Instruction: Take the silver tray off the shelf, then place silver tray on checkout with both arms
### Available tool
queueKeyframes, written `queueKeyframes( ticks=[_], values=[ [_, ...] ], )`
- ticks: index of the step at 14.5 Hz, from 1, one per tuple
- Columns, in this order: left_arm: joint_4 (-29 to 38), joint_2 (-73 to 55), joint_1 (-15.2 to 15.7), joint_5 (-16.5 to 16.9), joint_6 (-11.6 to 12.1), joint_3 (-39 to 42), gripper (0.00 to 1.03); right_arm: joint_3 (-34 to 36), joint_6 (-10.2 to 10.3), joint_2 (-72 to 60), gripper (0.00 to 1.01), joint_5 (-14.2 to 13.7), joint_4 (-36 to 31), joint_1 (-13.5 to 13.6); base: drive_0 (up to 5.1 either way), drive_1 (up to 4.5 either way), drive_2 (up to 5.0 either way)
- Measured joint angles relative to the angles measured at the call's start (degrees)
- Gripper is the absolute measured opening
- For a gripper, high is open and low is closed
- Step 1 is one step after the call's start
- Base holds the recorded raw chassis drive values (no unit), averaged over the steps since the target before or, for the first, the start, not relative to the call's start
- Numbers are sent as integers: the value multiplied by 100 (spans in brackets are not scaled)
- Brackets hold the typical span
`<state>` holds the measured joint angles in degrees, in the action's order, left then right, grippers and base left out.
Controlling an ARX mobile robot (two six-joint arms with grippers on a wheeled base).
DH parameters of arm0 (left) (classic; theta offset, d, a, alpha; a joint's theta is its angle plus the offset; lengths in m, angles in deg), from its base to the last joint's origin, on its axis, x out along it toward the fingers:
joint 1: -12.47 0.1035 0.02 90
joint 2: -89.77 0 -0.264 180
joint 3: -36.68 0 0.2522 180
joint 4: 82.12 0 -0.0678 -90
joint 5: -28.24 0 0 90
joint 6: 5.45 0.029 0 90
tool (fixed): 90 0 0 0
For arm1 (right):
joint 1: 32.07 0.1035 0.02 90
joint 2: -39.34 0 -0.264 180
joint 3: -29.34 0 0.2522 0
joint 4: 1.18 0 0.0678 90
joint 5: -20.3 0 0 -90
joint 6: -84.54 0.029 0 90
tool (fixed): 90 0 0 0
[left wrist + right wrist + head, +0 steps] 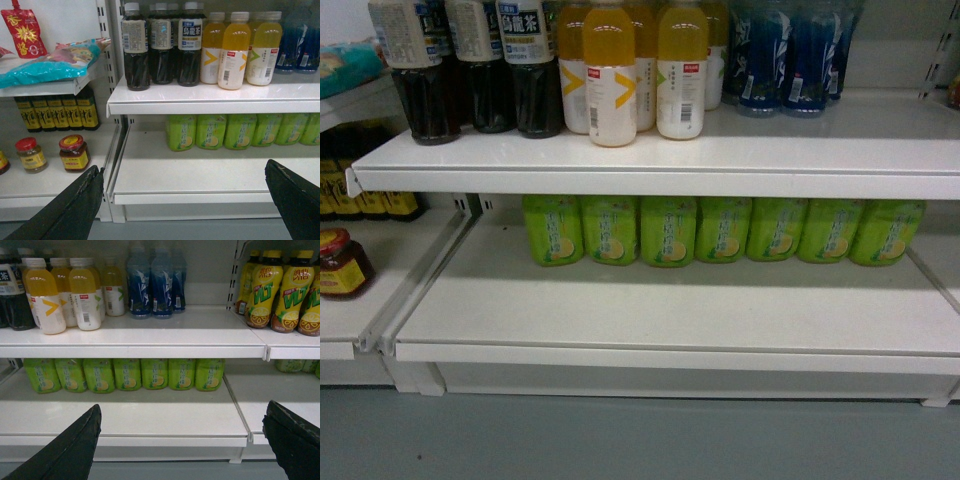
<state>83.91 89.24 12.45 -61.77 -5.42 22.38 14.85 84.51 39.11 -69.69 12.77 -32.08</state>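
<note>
We saw no silver tray in any view, and no checkout either, so the task looked unstarted: tray still to find, lift w/ both arms, carry, set down.

Both grippers faced bottle-lined shelves. Left gripper (185, 200) had its fingers (70, 210) spread wide, holding nothing; same for the right gripper (185, 440), fingers (65, 452) wide apart and empty.

Counts, head view:
- green bottles (668, 230) on the lower shelf board (670, 310): 7.
- Front row of the upper shelf board (650, 155): 3 dark tea bottles (480, 65), approx. 3 orange juice bottles (610, 70), more behind.
- Blue bottles (785, 55): 3 in the right wrist view.

Left wrist view: 3 jars (74, 152) and 5 dark yellow-labelled bottles (55, 112) showing.
</note>
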Motion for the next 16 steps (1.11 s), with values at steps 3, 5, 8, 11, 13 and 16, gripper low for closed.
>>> queueKeyframes(
  ticks=[3, 5, 8, 11, 13, 16],
  values=[
    [0, 0, 0, 0, 0, 0, 98, 0, 0, -2, 98, 0, 0, 0, 0, 0, 0],
    [0, 0, 0, 0, 0, 0, 98, 0, 0, 0, 98, 0, 0, 0, 0, 0, 0],
    [0, 0, 0, 0, 0, 0, 98, 0, 0, 0, 98, 0, 0, 0, 0, 0, 0],
    [0, 0, 0, 0, 0, 0, 98, 0, 0, 0, 98, 0, 0, 0, 0, 0, 0],
    [0, 0, 0, 0, 0, 0, 98, 0, 0, 0, 98, 0, 0, 0, 0, 0, 0],
    [0, 0, 0, 0, 0, 0, 98, 0, 0, 0, 98, 0, 0, 0, 0, 0, 0]
  ],
)
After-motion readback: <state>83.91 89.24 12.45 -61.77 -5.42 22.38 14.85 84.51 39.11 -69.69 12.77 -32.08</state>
